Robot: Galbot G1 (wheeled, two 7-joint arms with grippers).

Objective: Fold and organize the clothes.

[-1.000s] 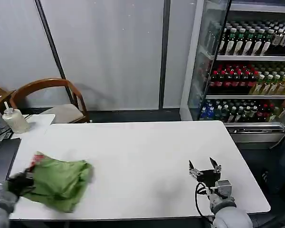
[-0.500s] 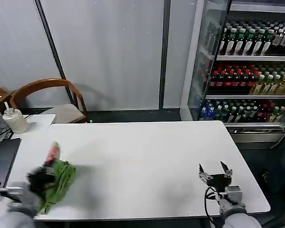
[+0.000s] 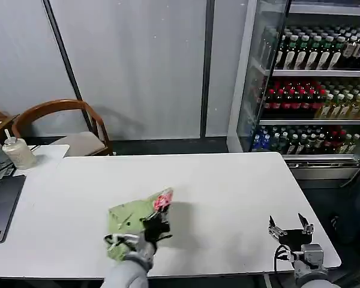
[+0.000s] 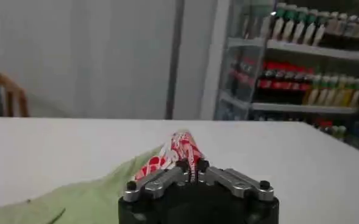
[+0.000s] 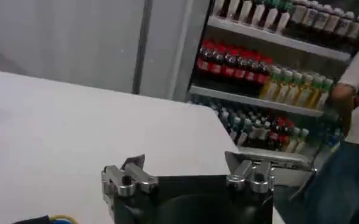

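The clothes (image 3: 131, 217), a light lime-green T-shirt with a red-and-white print, lie bunched on the white table (image 3: 228, 180) near its front edge, left of the middle. My left gripper (image 3: 158, 221) is shut on a fold of the printed part, which sticks up beyond the fingertips in the left wrist view (image 4: 180, 150). Green cloth (image 4: 75, 201) trails down beside that gripper (image 4: 192, 168). My right gripper (image 3: 290, 228) stands open near the table's front right corner, away from the shirt, with nothing between its fingers (image 5: 130, 165).
A laptop (image 3: 1, 207) lies at the table's left edge, with a white bottle (image 3: 18, 150) and a wooden chair (image 3: 63, 123) behind it. A drinks fridge (image 3: 315, 78) stands at the back right. A person's arm (image 5: 356, 73) shows by the fridge.
My left gripper has swung the T-shirt from the table's front left corner rightward to near the middle front. The right gripper has drifted right and nearer the front edge, still open.
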